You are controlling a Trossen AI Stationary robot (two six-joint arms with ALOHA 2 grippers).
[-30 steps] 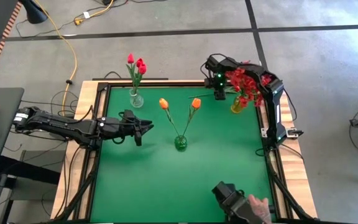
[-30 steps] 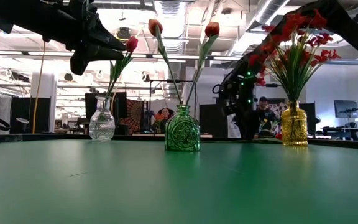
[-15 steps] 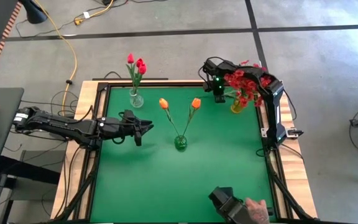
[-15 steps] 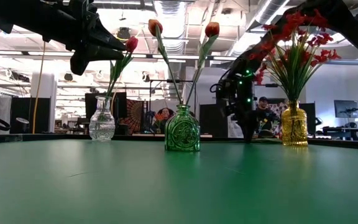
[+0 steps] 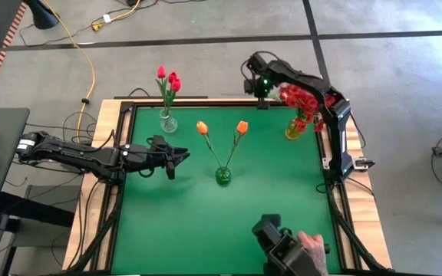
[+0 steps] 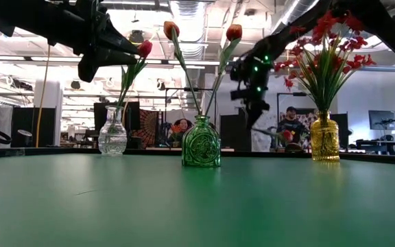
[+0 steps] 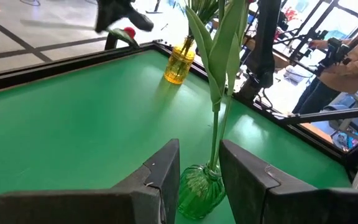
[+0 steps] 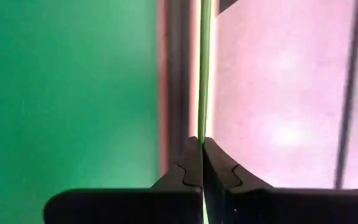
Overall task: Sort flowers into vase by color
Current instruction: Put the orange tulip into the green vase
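Here a thin green stem (image 8: 202,68) is pinched between the pressed-together fingers of the right pincer (image 8: 202,152), which hangs over the far edge of the green surface (image 5: 206,215) at about 1 o'clock in the high view; its flower head cannot be made out. Just beside it, the yellow vase (image 5: 292,130) holds a spray of small red blossoms (image 5: 301,101). At the centre, the green vase (image 5: 222,175) carries 2 orange tulips (image 5: 202,127). At 11 o'clock, the clear vase (image 5: 167,122) holds red-pink tulips (image 5: 169,78). The left pincer (image 5: 179,158) waits at 9 o'clock, fingers partly spread, gripping nothing, aimed at the green vase. A person's hand (image 5: 311,249) shows at 5 o'clock.
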